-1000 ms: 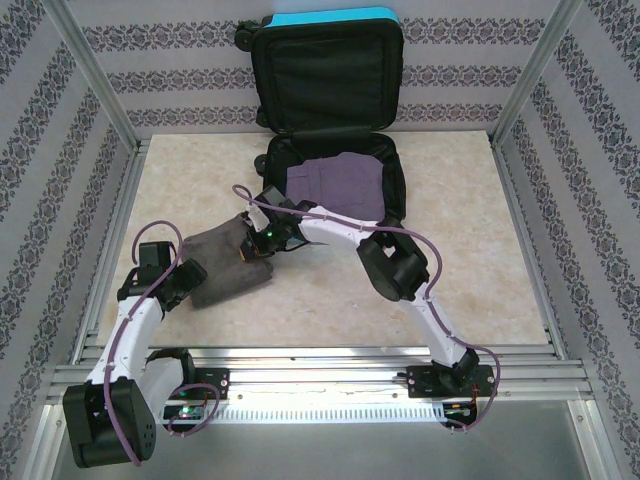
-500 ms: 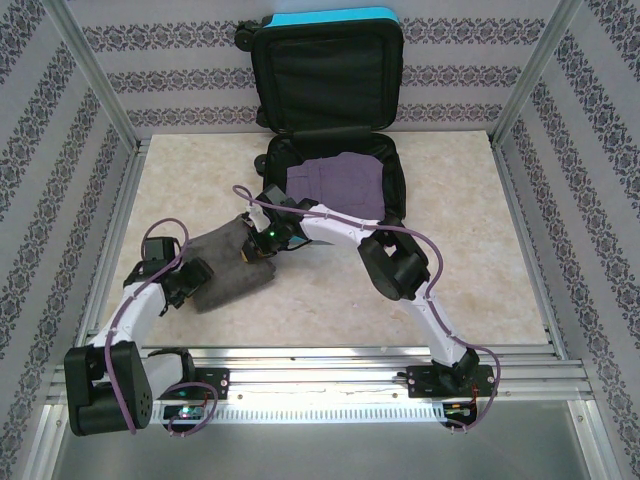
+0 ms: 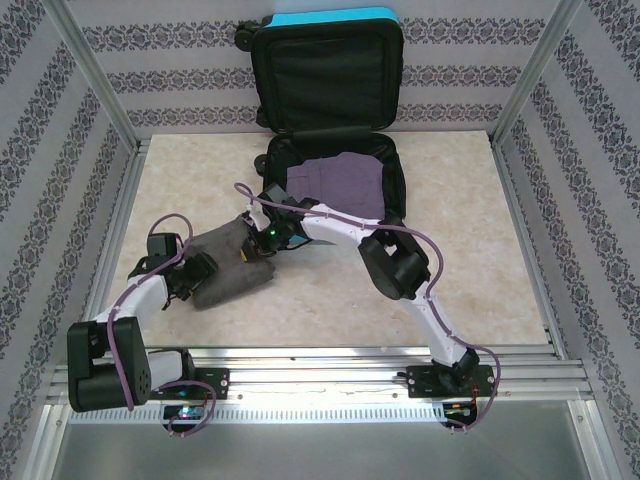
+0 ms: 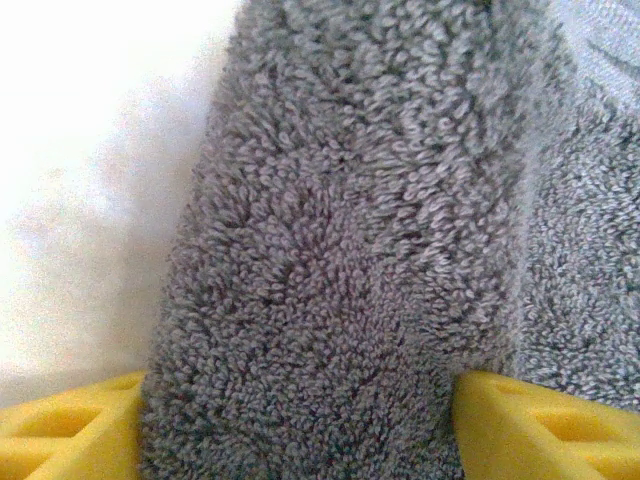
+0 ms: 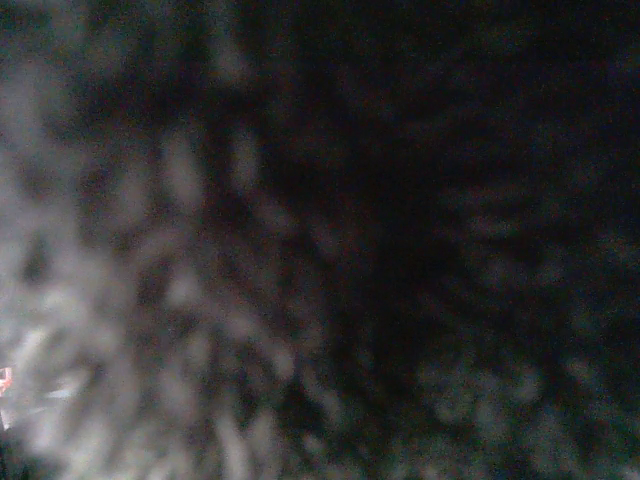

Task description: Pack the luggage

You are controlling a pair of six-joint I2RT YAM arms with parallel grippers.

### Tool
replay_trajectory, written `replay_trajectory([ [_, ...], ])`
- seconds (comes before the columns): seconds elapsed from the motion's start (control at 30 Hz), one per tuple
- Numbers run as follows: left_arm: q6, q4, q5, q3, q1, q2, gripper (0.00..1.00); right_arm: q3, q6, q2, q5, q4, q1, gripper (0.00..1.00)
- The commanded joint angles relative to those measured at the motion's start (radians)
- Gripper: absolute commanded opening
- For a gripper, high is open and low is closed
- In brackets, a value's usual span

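Note:
The luggage (image 3: 330, 18), a turquoise hard-shell case, lies open at the back of the table with its lid upright and a folded purple cloth (image 3: 335, 185) in its black-lined base. A grey towel (image 3: 232, 265) lies on the table in front of it. My left gripper (image 3: 195, 275) is at the towel's left end. In the left wrist view its yellow pads (image 4: 70, 435) stand wide apart on either side of a thick fold of the towel (image 4: 330, 250). My right gripper (image 3: 258, 243) is shut on the towel's right end, and blurred dark fibres (image 5: 200, 300) press close to its camera.
The right arm (image 3: 395, 265) reaches across the middle of the table, just in front of the luggage's base rim (image 3: 398, 195). Aluminium frame rails (image 3: 320, 360) run along the near edge and both sides. Bare tabletop (image 3: 470, 250) lies to the right.
The left arm has swung forward and right, bringing its gripper onto the towel's left end, and its jaws have narrowed slightly. The right arm and the towel have stayed put.

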Motion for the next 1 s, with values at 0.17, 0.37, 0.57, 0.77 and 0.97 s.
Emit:
replay_trajectory([
  [0.17,0.006,0.065,0.031,-0.014,-0.017,0.027,0.21,-0.007,0.016,-0.018,-0.049,0.037,-0.002,0.00],
  [0.37,0.047,-0.128,-0.022,0.078,-0.017,-0.110,0.04,-0.006,0.020,-0.090,-0.098,0.054,-0.001,0.00],
  [0.57,0.055,-0.286,-0.034,0.176,-0.017,-0.255,0.02,0.046,0.014,-0.161,-0.146,0.041,-0.001,0.00],
  [0.77,0.025,-0.308,0.022,0.251,-0.017,-0.297,0.01,0.151,-0.023,-0.185,-0.169,-0.032,-0.014,0.00],
  [0.97,-0.020,-0.183,0.111,0.352,-0.032,-0.225,0.02,0.259,-0.089,-0.187,-0.141,-0.143,-0.058,0.00],
])
